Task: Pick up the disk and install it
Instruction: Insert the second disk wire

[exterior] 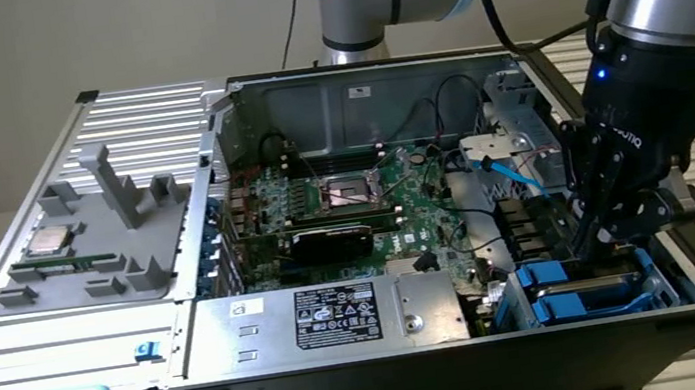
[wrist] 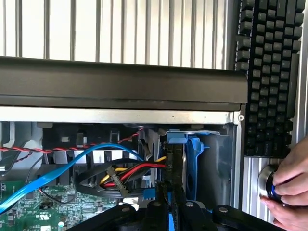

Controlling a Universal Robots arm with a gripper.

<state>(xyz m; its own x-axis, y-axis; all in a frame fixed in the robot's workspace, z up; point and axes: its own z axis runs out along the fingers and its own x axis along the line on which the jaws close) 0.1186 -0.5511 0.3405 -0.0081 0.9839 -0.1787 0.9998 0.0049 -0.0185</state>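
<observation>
- The black two-fingered gripper [exterior: 612, 239] on the silver-and-black robot arm [exterior: 682, 20] reaches down into the drive bay corner of the open black computer case [exterior: 478, 364], at the exterior view's right near the front wall.
- Its jaws stand narrow, pinched on the upper edge of the disk [wrist: 174, 163], a thin dark slab with blue plastic carrier rails, which stands on edge in the bay.
- In the wrist view the disk sits between blue plastic bay guides [wrist: 194, 166], with a wide empty gap between them and the grey metal side wall of the case [wrist: 226, 163].
- In the exterior view, blue drive carriers [exterior: 569, 292] lie in the bay below the gripper, close against the case's front corner.
- A bundle of red, yellow and black power wires [wrist: 130, 174] and a light-blue data cable [wrist: 72, 161] run up to the disk's edge, crowding the space beside the bay.
- Inside the case lie a green motherboard [exterior: 363, 203] with a black expansion card [exterior: 334, 242], and a grey metal box with a black label [exterior: 324, 321] along the front.
- Outside the case, on the ribbed aluminium table [exterior: 56, 334], a grey plastic fixture tray [exterior: 106, 252] holds a small square silver chip [exterior: 52, 239].
- A black keyboard [wrist: 269, 72] lies beyond the case wall; a person's hand [wrist: 288, 185] rests on a round silver knob [wrist: 267, 183] next to it.
</observation>
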